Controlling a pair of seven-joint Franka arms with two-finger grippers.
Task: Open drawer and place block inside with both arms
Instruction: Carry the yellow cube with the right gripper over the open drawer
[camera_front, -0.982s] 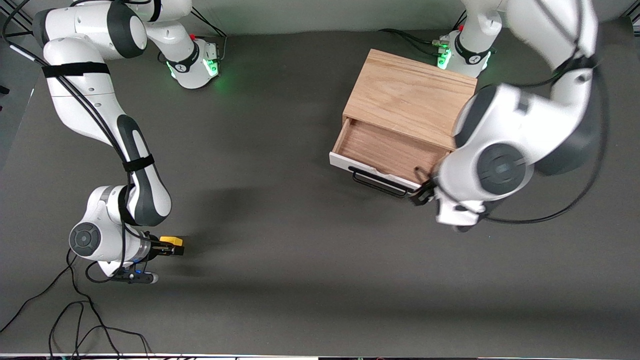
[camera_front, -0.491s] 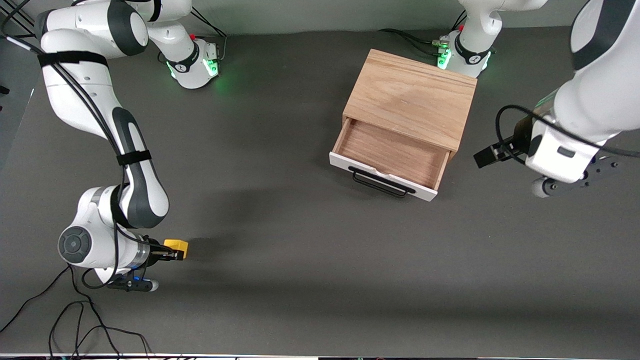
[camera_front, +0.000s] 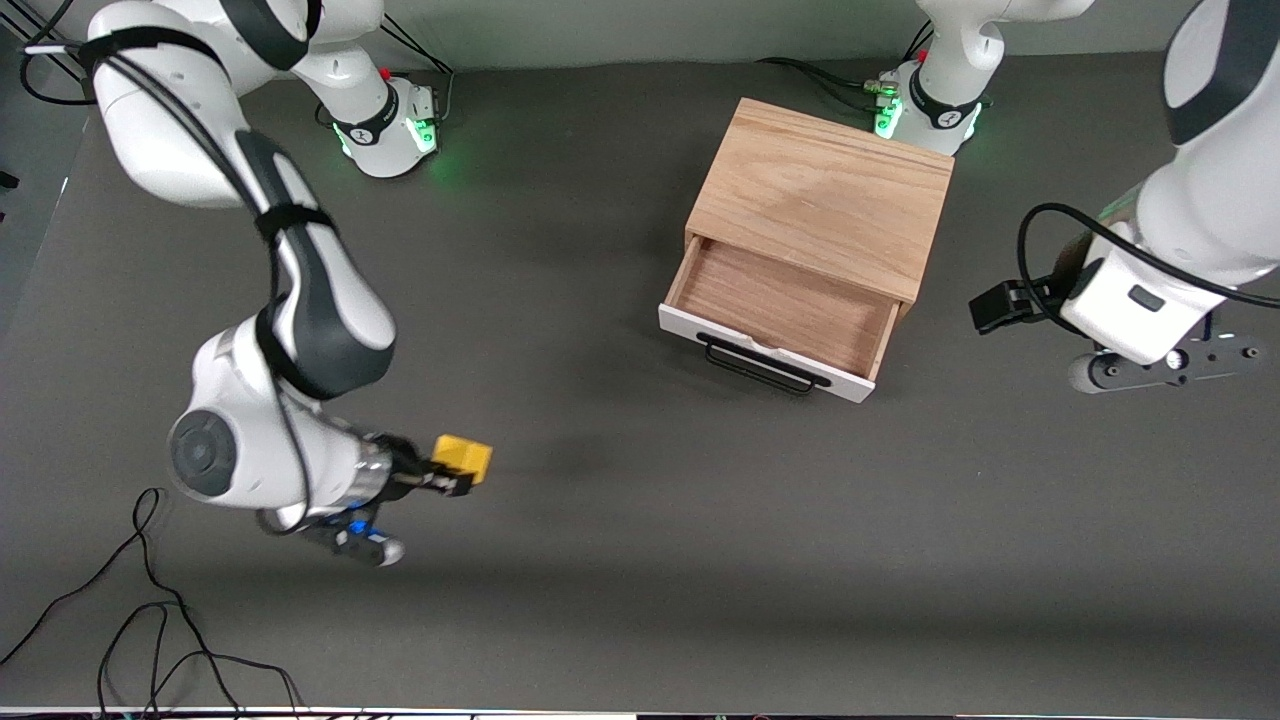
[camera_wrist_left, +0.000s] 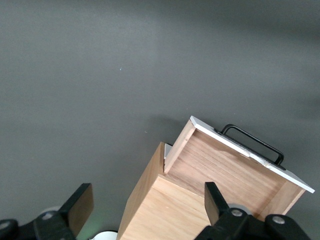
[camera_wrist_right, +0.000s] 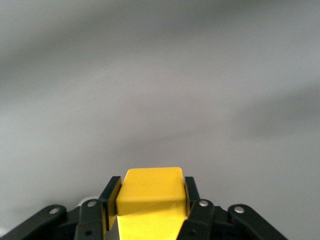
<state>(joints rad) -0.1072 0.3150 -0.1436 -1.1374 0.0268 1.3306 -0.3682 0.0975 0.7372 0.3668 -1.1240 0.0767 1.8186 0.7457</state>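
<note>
The drawer (camera_front: 785, 305) of the light wooden box (camera_front: 825, 190) stands pulled open, its brown inside bare, with its white front and black handle (camera_front: 760, 365) toward the front camera. My right gripper (camera_front: 455, 478) is shut on the yellow block (camera_front: 462, 457), lifted over the bare table toward the right arm's end. In the right wrist view the block (camera_wrist_right: 150, 182) sits squeezed between the pads of the right gripper (camera_wrist_right: 151, 196). My left gripper (camera_front: 998, 305) hangs open beside the box, empty. In the left wrist view the left gripper (camera_wrist_left: 147, 202) frames the box top (camera_wrist_left: 165, 212) and the open drawer (camera_wrist_left: 225, 167).
Black cables (camera_front: 150, 620) lie on the table near the front edge at the right arm's end. The arms' green-lit bases (camera_front: 385, 125) (camera_front: 925, 105) stand along the back. The dark mat (camera_front: 640, 560) runs between block and drawer.
The right gripper closed on the block, lifted it off the table and carried it toward the drawer. The left arm swung away from the drawer front to beside the box.
</note>
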